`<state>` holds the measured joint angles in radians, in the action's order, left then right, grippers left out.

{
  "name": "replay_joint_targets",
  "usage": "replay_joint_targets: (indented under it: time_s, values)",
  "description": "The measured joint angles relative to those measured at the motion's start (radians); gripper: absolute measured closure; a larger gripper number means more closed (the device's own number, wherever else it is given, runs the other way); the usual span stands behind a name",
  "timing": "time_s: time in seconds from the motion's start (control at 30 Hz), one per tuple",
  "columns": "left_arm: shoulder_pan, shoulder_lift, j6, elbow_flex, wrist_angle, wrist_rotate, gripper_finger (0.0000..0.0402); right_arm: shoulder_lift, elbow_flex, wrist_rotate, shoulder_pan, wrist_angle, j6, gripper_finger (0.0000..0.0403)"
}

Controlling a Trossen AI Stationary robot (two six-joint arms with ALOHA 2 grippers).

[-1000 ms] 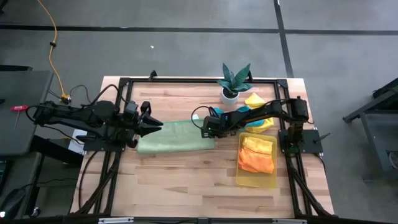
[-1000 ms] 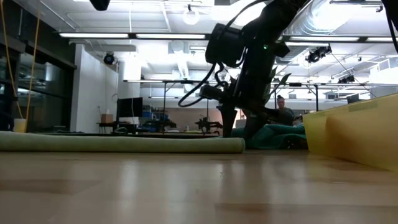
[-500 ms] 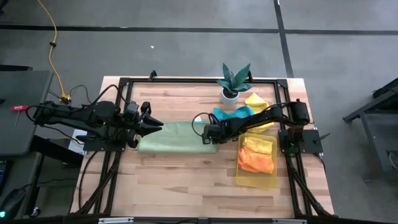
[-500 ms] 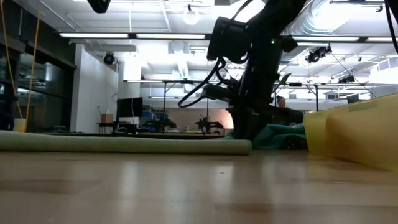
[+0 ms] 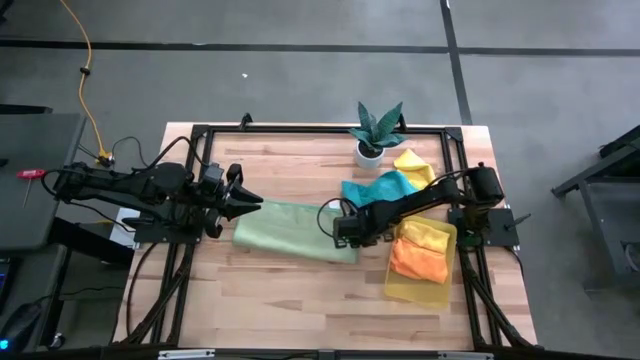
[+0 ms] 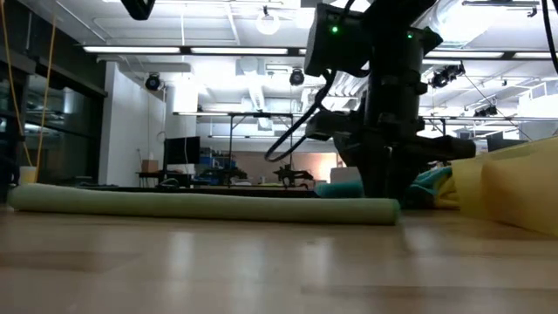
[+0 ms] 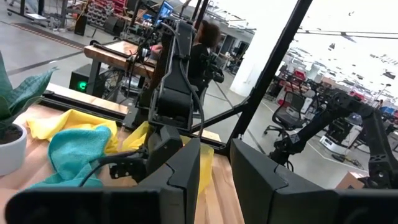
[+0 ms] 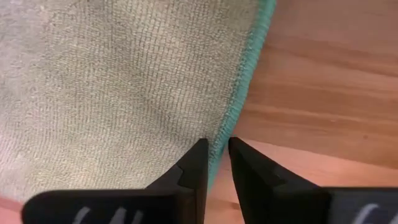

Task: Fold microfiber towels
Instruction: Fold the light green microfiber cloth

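Note:
A folded pale green towel [image 5: 290, 230] lies flat on the table's middle, slanting toward the near right, and it also shows in the low view [image 6: 200, 207]. My right gripper [image 5: 345, 230] points down at its right end and is shut on its edge [image 8: 216, 155]. My left gripper [image 5: 252, 200] hovers level above the towel's far left corner, its fingers [image 7: 214, 180] a little apart with nothing between them. A teal towel [image 5: 375, 187] and a yellow towel [image 5: 412, 165] lie crumpled at the far right. An orange towel [image 5: 418, 262] lies in the yellow tray [image 5: 400, 290]. My right gripper pinches the pale green towel's teal-stitched edge [image 8: 235, 115] between its two fingertips, at the towel's right end. The fingers come from above, pointing down. The towel lies flat on the table. One layer or several, I cannot tell.
A small potted plant [image 5: 375, 130] stands at the far edge beside the teal towel. The yellow tray sits right next to my right arm on the near right. Bare wood stretches along the near side [image 5: 300, 300]. A black frame borders the table.
My right gripper has moved toward the table's near edge and somewhat right, pulling the pale green towel's right end with it. The towel has slid along the table and turned, so it now lies slanted. Its left end has shifted right. The yellow tray has turned slightly.

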<state>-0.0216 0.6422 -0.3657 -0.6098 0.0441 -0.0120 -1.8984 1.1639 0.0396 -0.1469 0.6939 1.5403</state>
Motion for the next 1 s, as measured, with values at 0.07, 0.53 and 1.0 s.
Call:
replay_joint_targets:
  time_s: [0.07,0.53,1.0]
  values:
    - [0.0,0.0,0.001,0.0,0.0,0.0,0.0323,0.0,0.0,0.002,0.012,0.002,0.008,0.0333]
    - [0.0,0.0,0.001,0.0,-0.003,0.0,0.0323,0.002,-0.002,-0.061,0.036,-0.036,0.014,0.0387]
    - [0.0,0.0,0.001,0.0,-0.002,0.0,0.0323,0.156,-0.004,-0.203,0.055,-0.023,-0.08,0.0402]
